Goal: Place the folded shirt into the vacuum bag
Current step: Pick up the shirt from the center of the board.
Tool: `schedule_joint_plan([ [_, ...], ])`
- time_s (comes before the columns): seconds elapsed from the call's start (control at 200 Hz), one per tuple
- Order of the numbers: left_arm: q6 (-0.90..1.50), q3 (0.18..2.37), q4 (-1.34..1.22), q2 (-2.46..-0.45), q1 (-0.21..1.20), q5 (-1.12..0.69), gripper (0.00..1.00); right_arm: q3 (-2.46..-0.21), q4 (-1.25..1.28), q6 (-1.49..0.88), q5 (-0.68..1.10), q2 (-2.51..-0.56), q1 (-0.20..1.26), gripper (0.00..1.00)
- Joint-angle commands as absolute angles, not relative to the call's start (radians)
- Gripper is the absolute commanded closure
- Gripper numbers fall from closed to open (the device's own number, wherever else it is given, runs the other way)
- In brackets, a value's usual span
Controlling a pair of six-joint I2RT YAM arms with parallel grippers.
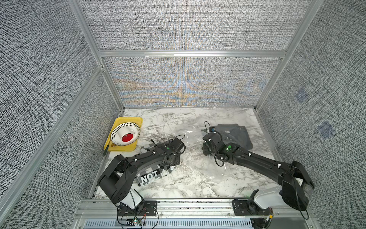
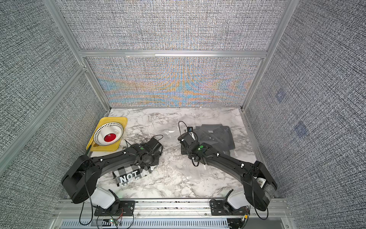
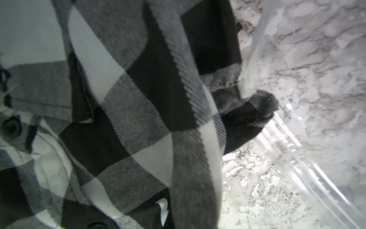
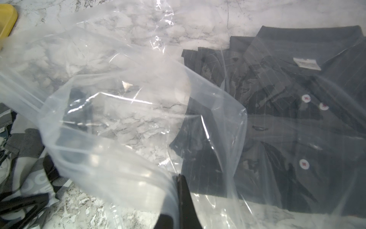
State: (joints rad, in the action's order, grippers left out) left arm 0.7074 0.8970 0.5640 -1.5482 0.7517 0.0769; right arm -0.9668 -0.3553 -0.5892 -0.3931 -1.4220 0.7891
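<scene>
Marble table (image 1: pixel 168 123) carries a clear bag (image 1: pixel 198 136) spread over its middle and right. A grey shirt (image 1: pixel 235 134) lies folded under the bag's plastic, far right. A checked shirt (image 1: pixel 150 178) lies outside the bag, near left, one corner just beside the bag's mouth. A yellow tray (image 1: pixel 126 148) sits far left. The left arm (image 1: pixel 146 156) bends down onto the checked shirt. The left fingers are hidden, so I cannot tell their state. The right fingers (image 4: pixel 183 196) are closed on the bag's raised rim.
</scene>
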Motion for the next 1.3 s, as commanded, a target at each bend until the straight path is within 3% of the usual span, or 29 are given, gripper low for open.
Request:
schedule_joint_plan([
  [0.0,0.712,0.905,0.525,-1.540,0.750,0.045,0.94,-0.937,-0.340,-0.601,-0.376,-1.407,0.777,1.00],
  [0.22,0.765,0.853,0.494,-1.505,0.741,0.070,0.98,-0.927,-0.342,-0.587,-0.369,-1.425,0.766,1.00],
  [0.415,0.704,0.937,0.553,-1.502,0.734,0.059,0.98,-0.904,-0.345,-0.595,-0.385,-1.381,0.741,1.00],
  [0.786,0.791,0.954,0.398,-1.460,0.740,-0.152,1.00,-0.772,-0.327,-0.594,-0.360,-1.267,0.676,1.00],
  [0.996,0.837,0.910,0.386,-1.357,0.744,-0.132,1.00,-0.793,-0.324,-0.586,-0.338,-1.299,0.675,1.00],
  [1.171,0.870,0.868,0.484,-1.243,0.734,0.013,1.00,-0.915,-0.346,-0.595,-0.345,-1.367,0.678,1.00],
  [1.296,0.867,0.832,0.476,-1.162,0.709,-0.012,1.00,-1.008,-0.362,-0.594,-0.348,-1.436,0.675,1.00],
])
